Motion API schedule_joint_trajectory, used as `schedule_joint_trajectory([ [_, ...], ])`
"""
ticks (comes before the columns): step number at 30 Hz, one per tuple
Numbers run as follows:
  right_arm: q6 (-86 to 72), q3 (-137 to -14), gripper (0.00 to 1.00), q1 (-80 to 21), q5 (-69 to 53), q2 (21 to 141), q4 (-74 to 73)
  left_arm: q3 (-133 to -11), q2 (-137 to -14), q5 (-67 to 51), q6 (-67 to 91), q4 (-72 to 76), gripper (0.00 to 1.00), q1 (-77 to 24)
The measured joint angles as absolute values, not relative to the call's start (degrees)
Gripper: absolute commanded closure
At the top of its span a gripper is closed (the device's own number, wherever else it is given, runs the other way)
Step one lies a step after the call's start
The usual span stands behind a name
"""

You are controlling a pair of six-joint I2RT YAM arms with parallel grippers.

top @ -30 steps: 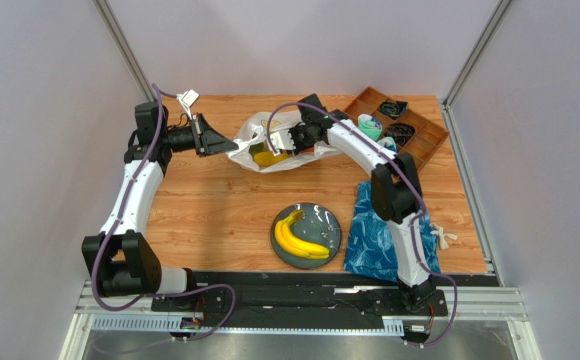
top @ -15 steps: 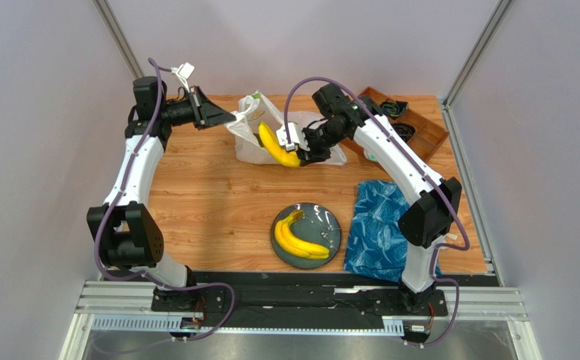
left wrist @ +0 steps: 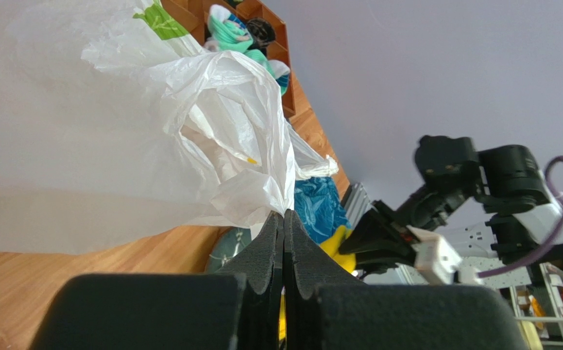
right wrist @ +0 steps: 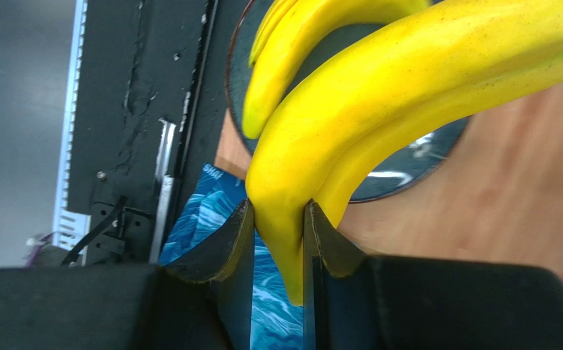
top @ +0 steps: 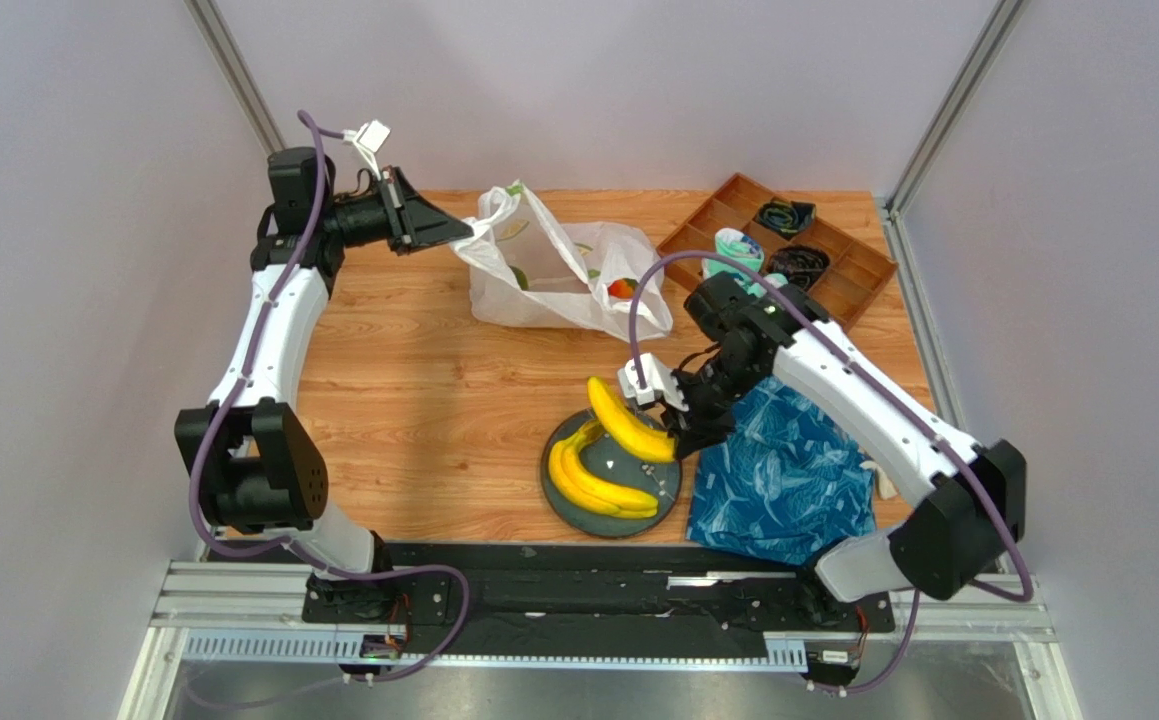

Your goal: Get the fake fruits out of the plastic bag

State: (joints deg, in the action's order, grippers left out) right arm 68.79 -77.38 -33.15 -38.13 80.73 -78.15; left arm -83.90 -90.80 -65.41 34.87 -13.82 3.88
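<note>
Lately changed: held bananas (top: 623,420) were inside the bag (top: 540,300) a second earlier, were lifted clear of it half a second earlier, and at this moment hung over the plate (top: 600,525), just above the plated bananas (top: 600,488). The right gripper (right wrist: 277,226) was pinched on their stem end, closed down to the stem's width. The left gripper (left wrist: 284,226) had moved farther away in the same second and was clamped fully together on a bag handle, holding the mouth up and open. Judged: second bunch out and only needing release onto the plate; the bag, at the far middle of the table (top: 420,390), was not yet emptied

Count, largest first:
- table: 1
- arms: 2, left arm (top: 277,345) and right arm (top: 856,405)
- bag: 1
- cloth (top: 781,480): 1, near right
- tray (top: 856,285): 1, far right
- plate: 1
- banana bunches: 2, one held, one plated
- socks (top: 735,248): in the tray, number unclear
- red fruit (top: 623,288): 1, showing through the bag
- green piece (top: 518,276): 1, in the bag; anything more in there was hidden
</note>
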Motion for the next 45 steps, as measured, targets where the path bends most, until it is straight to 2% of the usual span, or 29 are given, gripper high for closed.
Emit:
schedule_joint_trajectory([
  [5, 68.34, -73.93, 0.89, -33.26, -37.52, 90.35, -78.08, -82.65, -88.16, -65.36, 34.35, -14.35, 1.00, 3.88],
  [13, 69.01, -76.18, 0.86, -33.23, -39.44, 101.71, -77.73, -80.90, -83.57, -64.34, 30.87, -17.41, 1.00, 3.88],
  [20, 75.59, -76.93, 0.82, -33.63, -39.92, 104.40, -77.34, -79.53, -82.08, -63.46, 27.90, -20.36, 1.00, 3.84],
  [22, 77.28, -76.90, 0.76, -34.30, -39.31, 104.42, -77.32, -79.53, -82.08, -63.13, 27.35, -20.91, 1.00, 3.84],
  [23, 78.00, -76.90, 0.71, -34.68, -38.96, 104.42, -77.34, -79.53, -82.08, -63.05, 27.05, -21.06, 1.00, 3.84],
  [24, 78.43, -76.90, 0.55, -34.94, -38.72, 104.47, -77.34, -79.53, -82.08, -63.00, 26.76, -21.21, 1.00, 3.84],
  [26, 79.05, -76.93, 0.00, -35.20, -37.71, 104.79, -77.41, -79.53, -82.08, -62.85, 26.46, -21.61, 1.00, 3.84],
  [36, 78.52, -80.23, 0.00, -32.60, -35.24, 106.52, -77.60, -79.53, -82.13, -62.92, 26.68, -21.56, 1.00, 3.84],
  [45, 69.43, -104.64, 0.00, -31.46, -36.40, 99.88, -77.23, -77.78, -82.43, -63.02, 29.76, -18.31, 1.00, 3.84],
])
